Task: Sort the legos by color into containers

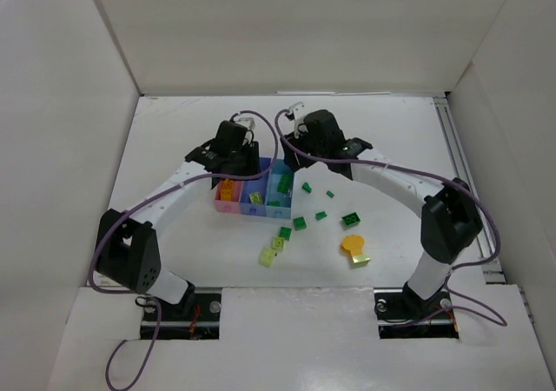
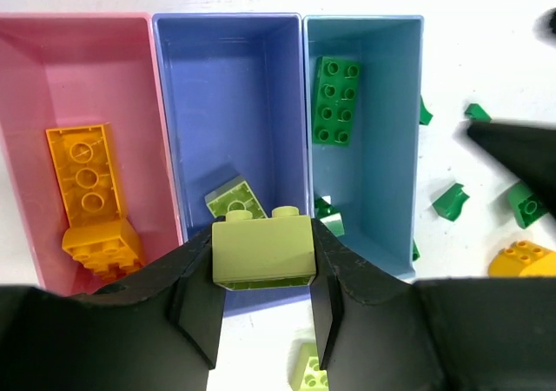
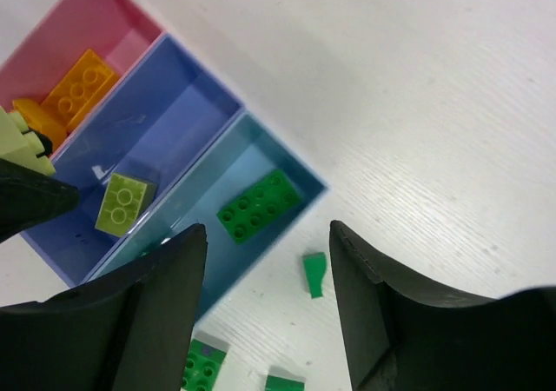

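The pink (image 2: 78,26), purple-blue (image 2: 234,96) and light blue (image 2: 382,156) bins stand joined in a row, also in the top view (image 1: 254,202). My left gripper (image 2: 263,265) is shut on a lime brick (image 2: 263,250), held above the purple-blue bin's near edge. Two orange bricks (image 2: 84,172) lie in the pink bin, a lime brick (image 2: 234,202) in the purple-blue one, and two dark green bricks (image 2: 336,100) in the light blue one. My right gripper (image 3: 269,269) is open and empty above the table beside the light blue bin (image 3: 187,213), over a small dark green piece (image 3: 314,274).
Loose bricks lie right of and in front of the bins: several dark green ones (image 1: 350,220), lime ones (image 1: 271,252), a round yellow disc (image 1: 352,244) and a lime brick (image 1: 360,259) beside it. White walls enclose the table on three sides.
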`<state>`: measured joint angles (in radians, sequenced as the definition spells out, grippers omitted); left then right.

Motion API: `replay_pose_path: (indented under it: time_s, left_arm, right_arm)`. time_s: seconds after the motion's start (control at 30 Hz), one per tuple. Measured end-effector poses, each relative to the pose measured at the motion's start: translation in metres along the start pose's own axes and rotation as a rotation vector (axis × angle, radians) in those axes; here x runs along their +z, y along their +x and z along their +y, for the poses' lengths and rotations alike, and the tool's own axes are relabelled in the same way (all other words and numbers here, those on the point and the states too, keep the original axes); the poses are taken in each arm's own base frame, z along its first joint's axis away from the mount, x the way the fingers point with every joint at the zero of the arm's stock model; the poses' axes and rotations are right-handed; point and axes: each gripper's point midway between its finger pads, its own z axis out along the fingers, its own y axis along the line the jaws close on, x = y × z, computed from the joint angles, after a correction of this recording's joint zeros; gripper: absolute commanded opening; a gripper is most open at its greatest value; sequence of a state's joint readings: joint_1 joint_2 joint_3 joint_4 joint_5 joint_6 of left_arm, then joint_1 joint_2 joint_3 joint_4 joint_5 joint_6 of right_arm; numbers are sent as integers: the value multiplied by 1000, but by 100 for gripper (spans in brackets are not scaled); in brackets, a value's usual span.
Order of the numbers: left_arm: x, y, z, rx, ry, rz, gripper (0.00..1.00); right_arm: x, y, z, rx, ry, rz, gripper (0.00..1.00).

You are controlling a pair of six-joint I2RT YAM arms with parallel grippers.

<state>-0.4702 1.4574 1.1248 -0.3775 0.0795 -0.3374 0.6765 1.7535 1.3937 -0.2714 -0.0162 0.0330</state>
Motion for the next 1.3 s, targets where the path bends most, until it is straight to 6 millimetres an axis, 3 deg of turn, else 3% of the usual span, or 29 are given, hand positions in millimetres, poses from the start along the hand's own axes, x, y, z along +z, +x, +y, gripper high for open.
replay_pose_path:
  time_s: [0.07, 0.2, 0.27, 0.33, 0.47, 0.73, 0.83, 0.97, 1.13, 1.2, 1.3]
  left_arm:
    - [5, 1, 1, 7, -4, 11, 35]
    - [12, 2, 2, 15, -11, 27, 53]
    - [14, 2, 3, 18, -14, 30, 55]
    - [17, 1, 3, 21, -17, 31, 61]
    - [21, -3, 2, 26, -19, 33, 61]
    - [18, -17, 1, 33, -7, 6, 88]
    - [8, -25, -2, 48, 13, -20, 100]
    - [-12, -33, -12, 68, 62, -57, 100]
    - [-51, -37, -27, 88, 132, -131, 100]
    - [-66, -26, -35, 95, 154, -147, 100]
    - [-79, 10, -51, 104, 210, -113, 100]
  right_arm:
    - [-10, -7, -14, 32, 24, -24, 64]
    - [-24, -10, -41, 86, 76, -43, 69]
    - [-26, -8, -50, 104, 98, -41, 69]
    - [-26, -4, -53, 113, 107, -31, 71]
    - [-27, 6, -53, 121, 112, -6, 71]
    - [-52, 29, -71, 167, 177, 31, 72]
    - [-63, 36, -83, 196, 211, 35, 72]
    - [-77, 51, -94, 228, 251, 55, 72]
    - [-92, 72, -96, 272, 274, 77, 81]
    - [-97, 77, -97, 292, 284, 77, 82]
    - [-103, 83, -100, 324, 299, 70, 88]
